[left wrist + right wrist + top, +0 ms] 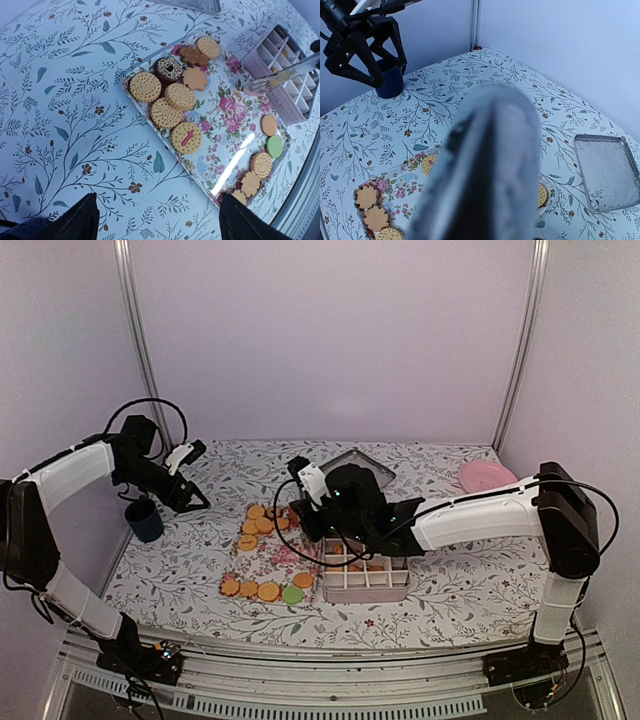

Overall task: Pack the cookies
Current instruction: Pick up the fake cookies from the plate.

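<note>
Your left gripper (186, 495) hangs above the far left of the counter (180, 575). Its jaws are spread wide with nothing between them. The blue cup (145, 520) stands just beside it, close to the left wall. In the left wrist view its fingers (75, 222) frame a broad stretch of bare counter to the left of the floral tray (225, 115), so you have open room on that side.

The cookies (180, 96) lie on the tray in two groups. One cluster sits at the far left corner, some pieces overlapping and a few right at the tray's rim. The rest form a row along the near edge, a green cookie (274, 146) among them. The tray's middle is bare.

The divided box (366, 580) sits just beside the tray's right edge, near the counter's front edge. A few orange cookies show in its far compartments.

Your right gripper (335, 538) reaches over the box's far left corner. A large blurred grey shape fills its wrist view, so you cannot tell how the jaws stand.

The metal tray (362, 462) lies at the far side behind that arm. The pink plate (487, 476) sits in the far right corner by the wall. Bare counter runs right of the box.
</note>
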